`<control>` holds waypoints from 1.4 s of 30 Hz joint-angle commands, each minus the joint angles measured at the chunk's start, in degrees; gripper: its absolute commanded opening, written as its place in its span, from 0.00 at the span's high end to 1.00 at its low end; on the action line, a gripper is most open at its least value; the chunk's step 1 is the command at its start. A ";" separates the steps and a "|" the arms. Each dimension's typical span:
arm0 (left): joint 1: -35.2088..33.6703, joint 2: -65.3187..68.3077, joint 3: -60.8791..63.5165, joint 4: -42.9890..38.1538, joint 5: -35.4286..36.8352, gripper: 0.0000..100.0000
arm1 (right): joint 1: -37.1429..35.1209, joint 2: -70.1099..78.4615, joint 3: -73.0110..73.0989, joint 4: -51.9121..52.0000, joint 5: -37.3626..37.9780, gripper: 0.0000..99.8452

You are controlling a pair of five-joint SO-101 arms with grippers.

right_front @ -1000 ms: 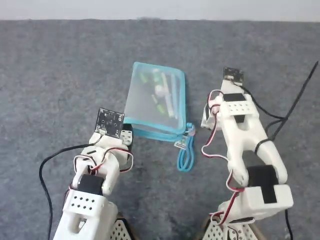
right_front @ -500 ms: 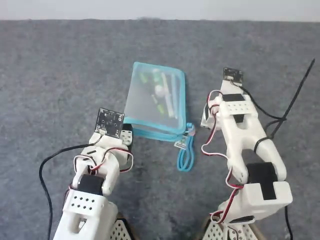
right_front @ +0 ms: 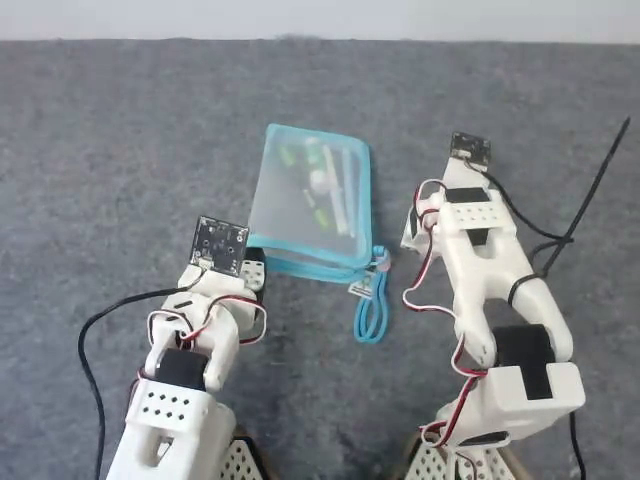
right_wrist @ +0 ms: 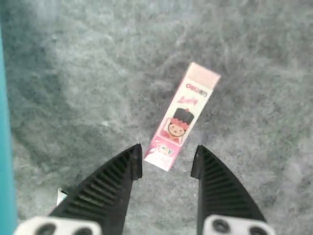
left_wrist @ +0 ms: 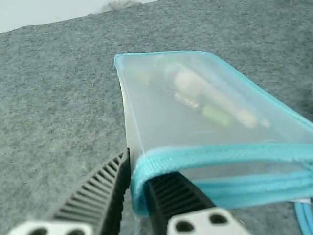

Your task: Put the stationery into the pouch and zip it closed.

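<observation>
Left wrist view: my left gripper point(left_wrist: 134, 169) clamps the pouch point(left_wrist: 195, 112) corner. My right gripper point(right_wrist: 167, 155) hangs spread apart over the pink box point(right_wrist: 185, 115).

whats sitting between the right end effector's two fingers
The near end of a pink eraser lies between the right end effector's open fingers, in the right wrist view.

The left arm point(right_front: 190, 360) comes in from 7 o'clock in the high view and leans toward 1 o'clock. The left gripper point(left_wrist: 138, 169) has its jaws pinched on the blue-edged corner of the pouch point(left_wrist: 195, 107). The right arm point(right_front: 490, 280) stretches from 5 o'clock toward 12. The right gripper point(right_wrist: 168, 154) is tipped downward with its jaws parted.
</observation>
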 commanded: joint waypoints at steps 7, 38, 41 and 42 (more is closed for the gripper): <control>-0.44 0.09 -0.13 -2.29 -0.88 0.99 | 0.84 2.51 -0.35 -2.15 -0.62 0.83; -0.35 0.09 0.04 -2.46 -0.88 0.99 | -15.34 -41.45 0.09 33.45 43.52 0.99; -0.35 0.09 0.04 -2.46 -0.88 0.99 | -24.66 -43.12 0.18 35.21 44.31 0.99; -0.35 0.09 0.04 -2.46 -0.88 0.99 | -27.12 -42.68 0.18 35.21 44.31 0.99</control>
